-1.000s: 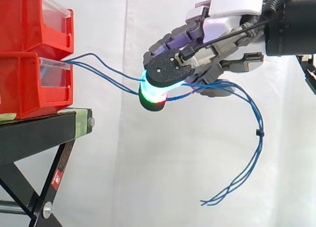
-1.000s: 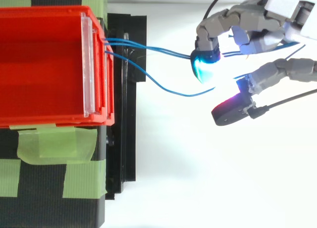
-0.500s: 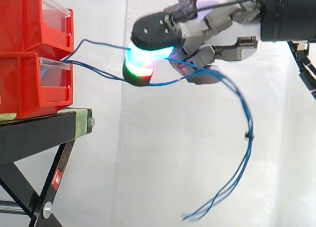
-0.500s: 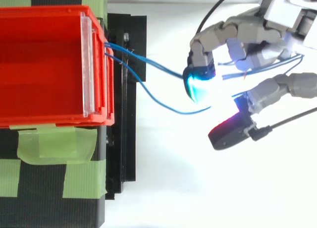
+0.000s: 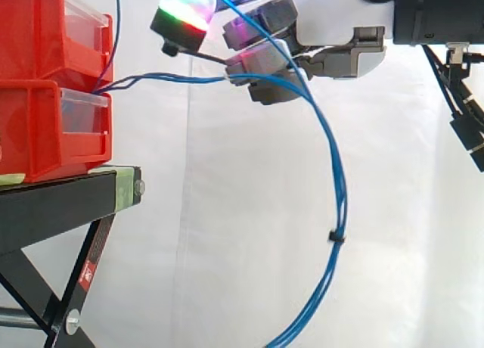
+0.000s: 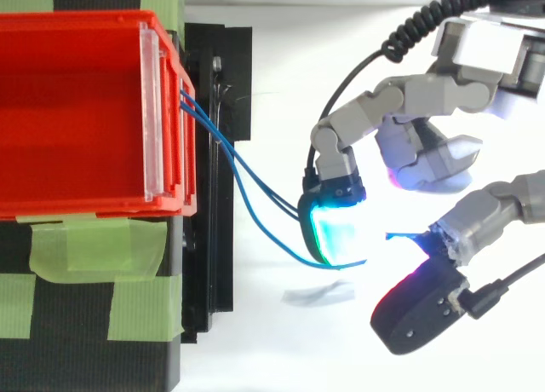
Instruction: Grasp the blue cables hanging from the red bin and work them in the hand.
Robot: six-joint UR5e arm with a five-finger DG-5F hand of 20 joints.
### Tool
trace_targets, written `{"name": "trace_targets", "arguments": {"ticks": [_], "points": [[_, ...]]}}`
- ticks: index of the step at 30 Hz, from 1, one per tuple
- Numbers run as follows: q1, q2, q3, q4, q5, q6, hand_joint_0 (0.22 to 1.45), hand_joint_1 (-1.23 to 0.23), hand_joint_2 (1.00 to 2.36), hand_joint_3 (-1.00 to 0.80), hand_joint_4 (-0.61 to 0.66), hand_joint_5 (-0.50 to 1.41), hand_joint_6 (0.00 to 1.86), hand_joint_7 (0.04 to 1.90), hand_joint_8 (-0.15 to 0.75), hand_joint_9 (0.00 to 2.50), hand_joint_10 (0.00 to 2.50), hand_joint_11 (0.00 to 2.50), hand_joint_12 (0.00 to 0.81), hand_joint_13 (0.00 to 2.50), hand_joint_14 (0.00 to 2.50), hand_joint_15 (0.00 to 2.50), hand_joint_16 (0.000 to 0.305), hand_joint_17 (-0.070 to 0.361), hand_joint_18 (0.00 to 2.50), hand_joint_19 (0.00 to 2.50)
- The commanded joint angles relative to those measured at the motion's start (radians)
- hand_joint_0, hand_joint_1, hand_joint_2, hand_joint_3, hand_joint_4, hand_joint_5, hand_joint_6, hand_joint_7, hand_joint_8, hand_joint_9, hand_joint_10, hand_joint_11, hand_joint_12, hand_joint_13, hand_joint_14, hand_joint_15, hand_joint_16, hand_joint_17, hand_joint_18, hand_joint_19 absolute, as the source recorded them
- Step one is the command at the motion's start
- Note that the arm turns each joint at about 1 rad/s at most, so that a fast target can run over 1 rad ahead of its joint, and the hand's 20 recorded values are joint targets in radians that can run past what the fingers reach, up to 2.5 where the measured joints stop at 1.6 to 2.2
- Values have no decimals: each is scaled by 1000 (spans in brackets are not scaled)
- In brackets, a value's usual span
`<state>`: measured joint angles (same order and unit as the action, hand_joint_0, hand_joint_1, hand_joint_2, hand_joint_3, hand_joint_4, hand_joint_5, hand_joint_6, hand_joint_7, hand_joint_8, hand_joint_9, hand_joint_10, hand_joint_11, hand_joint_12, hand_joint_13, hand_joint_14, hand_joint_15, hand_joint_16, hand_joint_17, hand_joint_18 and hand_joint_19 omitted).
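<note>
Blue cables (image 5: 342, 193) come out at the front of the stacked red bins, from the seam where the upper bin (image 5: 34, 30) sits on the lower bin (image 5: 38, 128). In the side view we see them run level to the right, well clear of the black stand (image 5: 53, 204), until they reach the hand (image 5: 333, 57). One strand climbs steeply from the same spot past the front of the upper bin and leaves the top of the view.

The hand hangs high and to the right of the bins. Its fingers are curled, and the cables are threaded among them and hooked over them, so we read it as closed on the bundle. One fingertip pad (image 5: 185, 7) glows cyan, green and red above the level run.

Beyond the fingers the cables fall in a wide arc in front of the white curtain (image 5: 227, 272). A small black tie (image 5: 333, 237) gathers them partway down, and their ends pass out at the bottom edge.

From above, the cables (image 6: 255, 186) slant away from the clear front plate (image 6: 151, 111) of the bin and pass under a cyan-lit pad (image 6: 336, 230). One strand curves around that pad's lower edge. The thumb's dark pad (image 6: 417, 311), lit magenta, stands apart from it. Green tape (image 6: 94, 247) lies over the stand beside the bin.
</note>
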<state>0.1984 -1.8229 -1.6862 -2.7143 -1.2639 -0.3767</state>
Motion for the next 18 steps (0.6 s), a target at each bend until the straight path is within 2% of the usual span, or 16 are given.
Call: {"name": "trace_targets", "arguments": {"ticks": [1,6,18], "points": [[4,-1,0,-7,1,111,926,-708,1013,-637,144,393,618,1344,349,613,2500,2046,475,810,695,1423,54,123,1048,1459],[4,-1,0,-9,3,114,928,-709,1013,-642,136,396,606,1353,352,634,2500,2012,474,825,546,1449,54,122,1020,1437],[6,1,0,-10,0,110,930,-710,1012,-645,135,400,592,1363,356,648,2500,2024,475,846,480,1456,54,123,1006,1419]]}}
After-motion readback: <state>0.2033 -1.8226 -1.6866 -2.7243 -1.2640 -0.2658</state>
